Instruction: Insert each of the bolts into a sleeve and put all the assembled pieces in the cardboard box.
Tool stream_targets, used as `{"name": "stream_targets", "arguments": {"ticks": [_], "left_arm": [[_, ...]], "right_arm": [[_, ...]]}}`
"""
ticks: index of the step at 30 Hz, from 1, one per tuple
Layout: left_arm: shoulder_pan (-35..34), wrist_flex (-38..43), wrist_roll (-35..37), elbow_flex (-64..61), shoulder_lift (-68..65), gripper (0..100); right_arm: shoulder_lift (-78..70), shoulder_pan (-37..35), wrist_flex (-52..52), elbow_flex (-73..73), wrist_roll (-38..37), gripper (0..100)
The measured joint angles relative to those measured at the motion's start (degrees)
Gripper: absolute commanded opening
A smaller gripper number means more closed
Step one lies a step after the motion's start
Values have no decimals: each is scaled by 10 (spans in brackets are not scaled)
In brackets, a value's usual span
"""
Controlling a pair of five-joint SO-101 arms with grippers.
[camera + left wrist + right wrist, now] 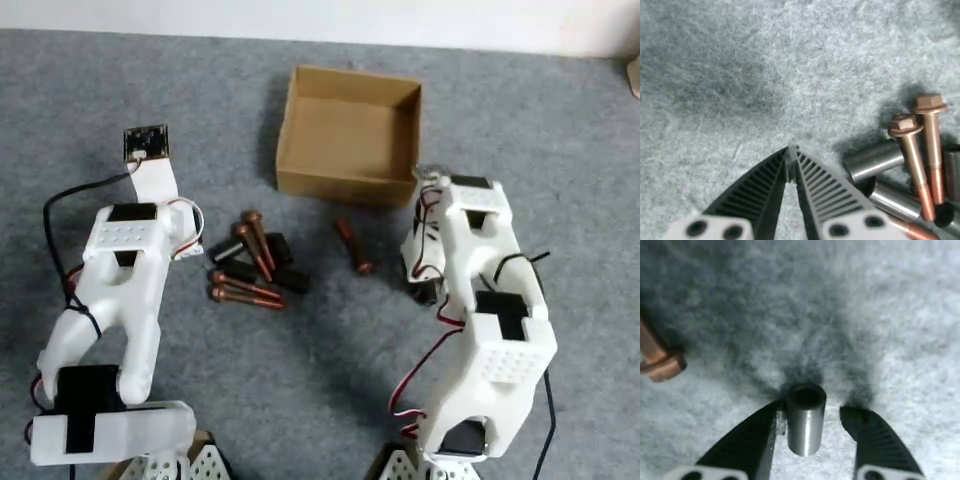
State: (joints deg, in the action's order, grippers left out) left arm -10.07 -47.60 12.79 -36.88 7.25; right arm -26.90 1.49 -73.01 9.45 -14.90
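Observation:
An open cardboard box [350,130] stands at the back of the grey carpet. In front of it to the left lies a pile of copper bolts [255,265] and dark sleeves [285,262]. The left arm [125,250] is beside that pile. My left gripper [791,150] is shut with nothing in it, just off a steel sleeve [874,161] and two bolts [912,160]. One bolt [353,245] lies alone near the box front. My right gripper [815,410] is open around a steel sleeve [805,425], one finger close against it, the other apart. A bolt head [662,365] lies nearby.
The right arm [480,300] stands over the carpet in front of the box's right corner. A small camera board [147,143] on a white ribbon sits above the left arm. The pile and the lone bolt lie between the arms.

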Motion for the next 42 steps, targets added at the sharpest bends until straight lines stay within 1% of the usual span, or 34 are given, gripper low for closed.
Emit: {"name": "stream_targets", "arguments": {"ticks": [2, 3, 5, 6, 7, 9, 11, 17, 19, 22, 25, 27, 29, 31, 34, 36, 37, 39, 42], "left_arm": [[0, 0, 0, 0, 0, 10], [0, 0, 0, 0, 0, 10], [0, 0, 0, 0, 0, 10], [0, 0, 0, 0, 0, 10], [0, 0, 0, 0, 0, 10], [0, 0, 0, 0, 0, 10], [0, 0, 0, 0, 0, 10], [7, 0, 0, -2, 0, 10], [34, 0, 0, -11, 0, 10], [96, 5, 0, -33, 0, 11], [161, 38, 0, -35, 0, 11], [185, 57, 5, -36, 0, 11], [190, 65, 30, -34, 0, 11], [188, 65, 88, -18, -2, 33], [189, 41, 185, 25, -12, 142], [193, 24, 222, 51, -36, 226], [194, 17, 238, 61, -51, 249], [196, 10, 272, 76, -88, 258], [196, -3, 295, 84, -131, 223]], "right_arm": [[-1, 1, -9, -2, 0, 183], [-1, 2, -9, -3, 0, 139], [-3, 6, -9, -3, 0, 6], [-3, 7, -9, -4, 0, 2], [-3, 8, -9, -6, 0, 22], [-3, 16, -9, -11, 0, 1], [-3, 28, -8, -11, 0, 5], [-3, 32, -8, -11, 0, 5], [-3, 32, -9, -11, 0, 5], [-4, 32, -21, -21, 0, 5], [0, 33, -40, -42, 1, 5], [18, 36, -53, -53, 1, 5], [37, 40, -56, -54, 1, 5], [61, 48, -56, -54, 1, 5], [76, 48, -57, -47, 1, 5], [76, 47, -57, -42, 1, 5], [76, 49, -58, -42, 1, 5], [76, 52, -57, -42, 1, 5], [76, 52, -57, -42, 1, 5]]}}
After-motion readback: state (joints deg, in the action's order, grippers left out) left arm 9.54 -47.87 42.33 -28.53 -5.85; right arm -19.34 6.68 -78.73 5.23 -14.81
